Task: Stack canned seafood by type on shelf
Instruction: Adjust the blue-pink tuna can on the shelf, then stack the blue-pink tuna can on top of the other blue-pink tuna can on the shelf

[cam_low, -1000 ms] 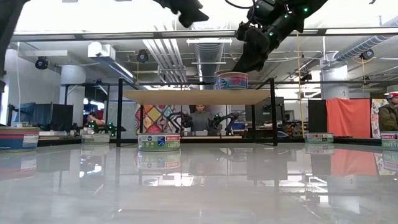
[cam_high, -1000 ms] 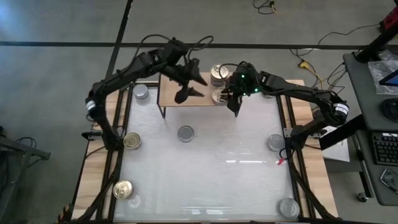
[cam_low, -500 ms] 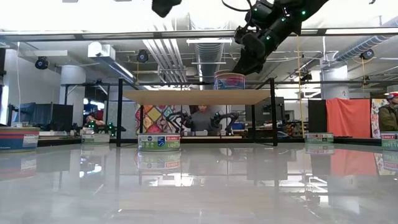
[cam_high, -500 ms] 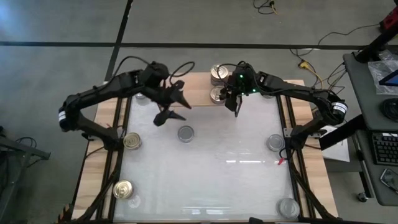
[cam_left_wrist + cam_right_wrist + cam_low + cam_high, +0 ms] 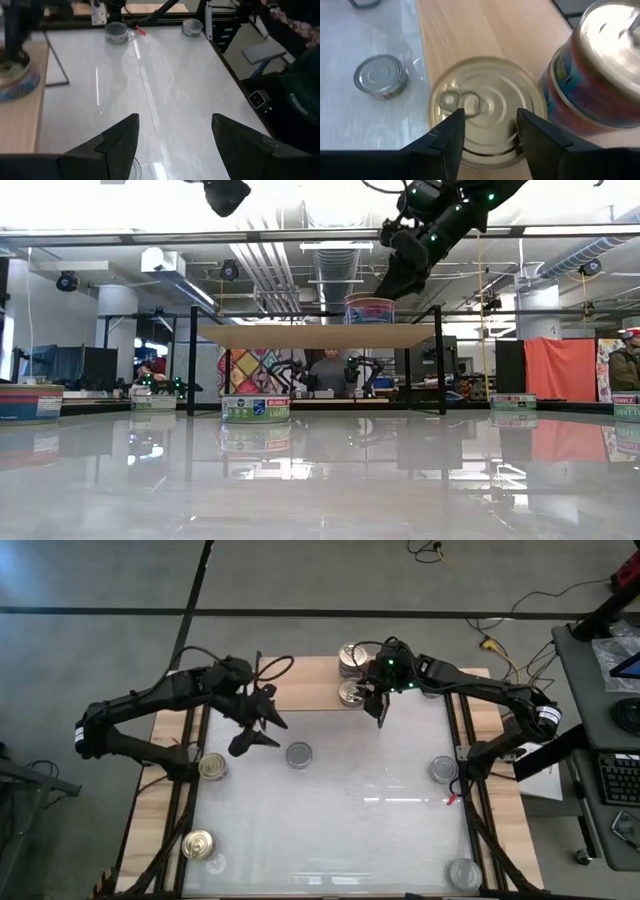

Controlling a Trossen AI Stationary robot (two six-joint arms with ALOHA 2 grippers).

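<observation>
Right above the gold-lidded can (image 5: 485, 110) on the shelf (image 5: 310, 690), the right tool (image 5: 487, 127) hangs part-open, gripping nothing, and could knock the neighbouring stack (image 5: 600, 70) over if it swings sideways.

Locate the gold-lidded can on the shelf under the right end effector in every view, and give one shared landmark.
High view: gold-lidded can on the shelf's right end.
Low view: likely the can on the shelf, right of centre; lid unseen.
Left wrist view: a can shows at the edge; cannot tell which.
Right wrist view: centre, between the fingers.
Landmark: the neighbouring can.
</observation>
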